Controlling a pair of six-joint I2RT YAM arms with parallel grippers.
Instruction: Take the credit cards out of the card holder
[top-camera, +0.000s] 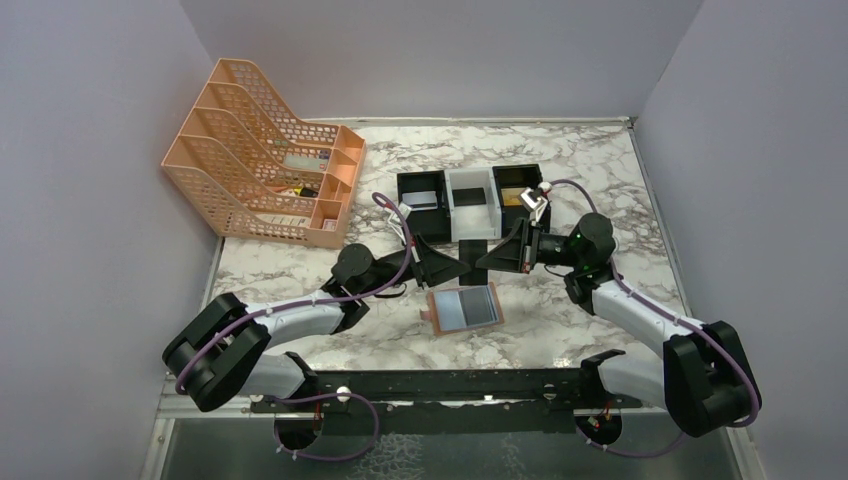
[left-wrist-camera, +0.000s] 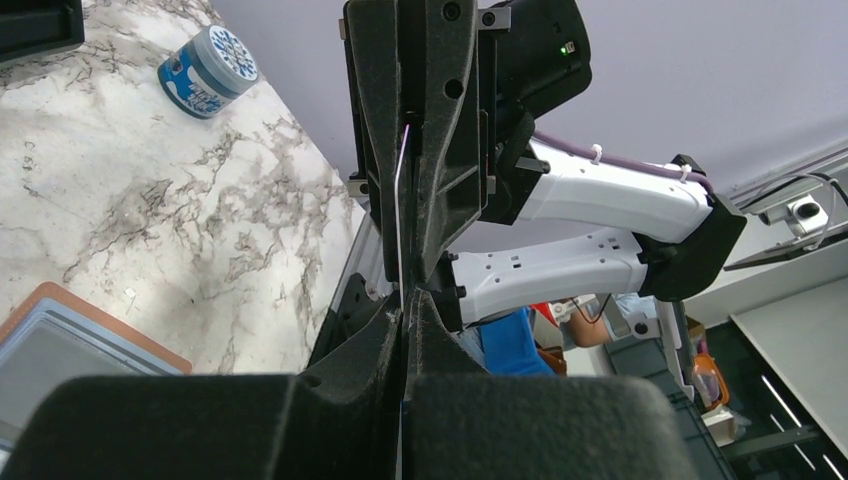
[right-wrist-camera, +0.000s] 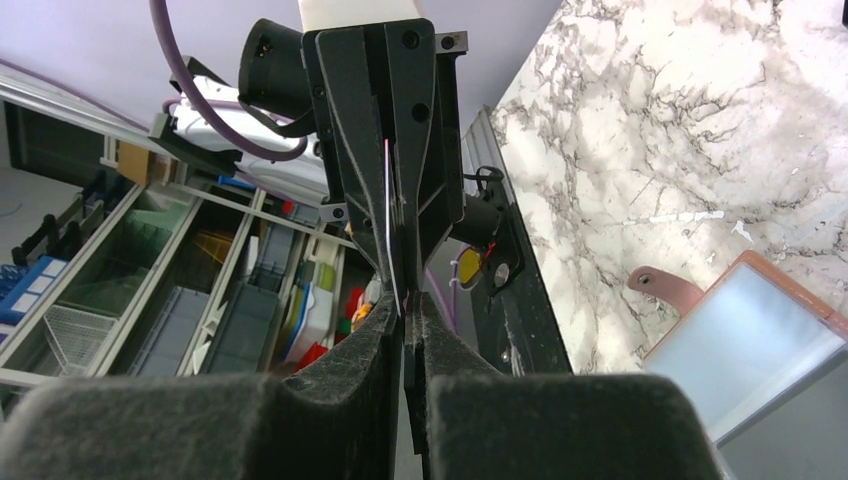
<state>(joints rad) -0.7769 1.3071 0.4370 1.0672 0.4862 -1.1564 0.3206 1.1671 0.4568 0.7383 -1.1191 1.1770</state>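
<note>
The tan card holder (top-camera: 465, 310) lies open on the marble between the two arms, its pale blue-grey lining up; it also shows in the left wrist view (left-wrist-camera: 60, 345) and the right wrist view (right-wrist-camera: 745, 335). Above and behind it my left gripper (top-camera: 460, 266) and right gripper (top-camera: 487, 262) meet tip to tip. A thin credit card (left-wrist-camera: 398, 215) hangs edge-on between them. My left gripper (left-wrist-camera: 405, 300) is shut on one end of it. My right gripper (right-wrist-camera: 405, 298) is closing on the other end of the card (right-wrist-camera: 390, 215).
A row of black and white box trays (top-camera: 470, 200) stands just behind the grippers, something gold in the right one. An orange mesh file rack (top-camera: 265, 170) fills the back left. A blue and white round tin (left-wrist-camera: 208, 70) sits on the marble. Grey walls enclose three sides.
</note>
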